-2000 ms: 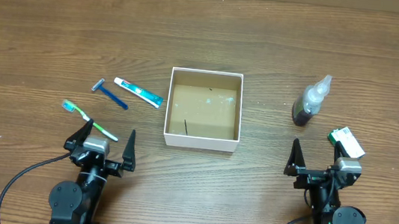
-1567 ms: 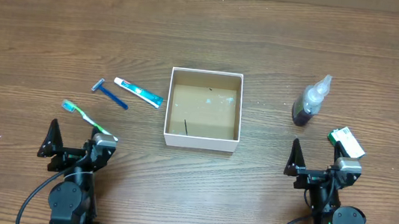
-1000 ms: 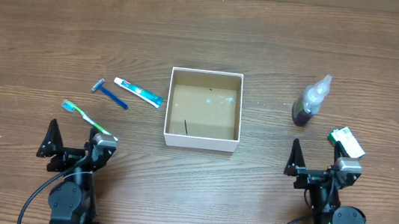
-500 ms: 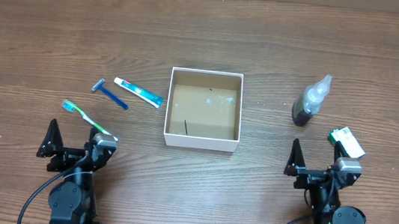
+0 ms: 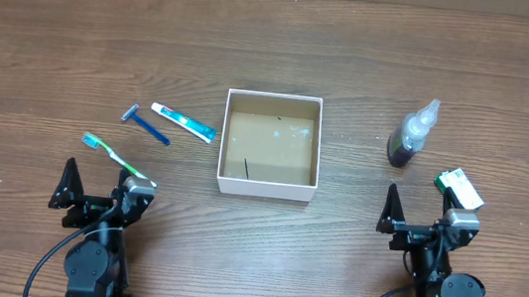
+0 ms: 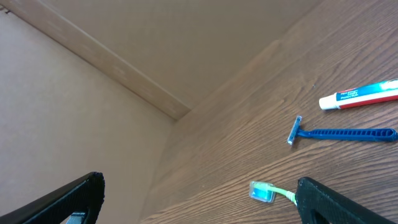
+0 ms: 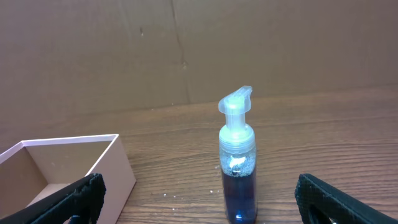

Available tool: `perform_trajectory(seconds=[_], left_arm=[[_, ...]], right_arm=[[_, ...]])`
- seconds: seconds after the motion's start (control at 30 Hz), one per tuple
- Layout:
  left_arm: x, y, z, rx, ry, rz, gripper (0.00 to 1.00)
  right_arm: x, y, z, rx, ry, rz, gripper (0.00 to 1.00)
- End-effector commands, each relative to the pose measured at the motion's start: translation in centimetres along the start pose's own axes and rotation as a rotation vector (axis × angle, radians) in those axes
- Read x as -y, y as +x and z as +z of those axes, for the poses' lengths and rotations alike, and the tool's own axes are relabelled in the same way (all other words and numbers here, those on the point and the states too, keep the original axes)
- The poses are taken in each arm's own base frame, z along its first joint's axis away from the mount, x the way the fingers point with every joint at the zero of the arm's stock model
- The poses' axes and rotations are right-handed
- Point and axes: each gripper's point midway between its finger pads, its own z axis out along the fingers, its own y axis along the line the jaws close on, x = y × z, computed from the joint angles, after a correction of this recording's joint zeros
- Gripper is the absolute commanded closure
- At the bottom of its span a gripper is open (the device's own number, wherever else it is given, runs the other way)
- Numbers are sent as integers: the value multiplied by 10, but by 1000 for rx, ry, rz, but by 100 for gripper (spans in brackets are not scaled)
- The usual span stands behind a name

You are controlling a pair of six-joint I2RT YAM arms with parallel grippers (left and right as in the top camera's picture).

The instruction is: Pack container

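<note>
Evidently the one recent change is on the left: the left pincer [image 5: 99, 195] has swung towards its own left compared with two seconds ago and has sat still since, its jaws spread wide and holding nothing. The right pincer [image 5: 421, 221] has not moved at all; it too gapes open and empty, facing the pump bottle [image 5: 411, 135]. For the task this looks like aiming rather than packing. The container [image 5: 266, 190] sits mid-desk between the two arms with nothing in it but a dark mark and pale specks on its brown bottom. Every item lies outside it on the desk [image 5: 56, 45]: the toothbrush [image 5: 114, 155], razor [image 5: 147, 126] and toothpaste tube [image 5: 184, 122] to its left, the bottle and a small green-and-white box [image 5: 462, 189] to its right. Several things are only partly seen. The toothbrush's handle end runs under the left arm's wrist in the overhead view, and the left wrist view shows only its head; there the tube is cut by the frame edge and the container is absent. The right wrist view catches just one corner of the container, crops the bottle's base and misses the small box, whose label cannot be read.
</note>
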Motion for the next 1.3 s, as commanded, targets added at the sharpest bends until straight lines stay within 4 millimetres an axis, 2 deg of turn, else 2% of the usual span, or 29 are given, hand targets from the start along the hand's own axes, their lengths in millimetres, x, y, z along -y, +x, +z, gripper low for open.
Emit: perform_trajectory(seconds=[0.0,0.87,0.97,1.27], left_arm=[[-4,3,0,-14,-22,9,0],[-4,3,0,-14,-22,9,0],[2,-3,0,22,13,7,0],[24,-21,-3,105,152,-333,0]], right_arm=[[-2,1,0,7,-10,0,0],[-2,1,0,7,-11,0,0],[-2,1,0,7,-11,0,0],[-2,1,0,7,-11,0,0]])
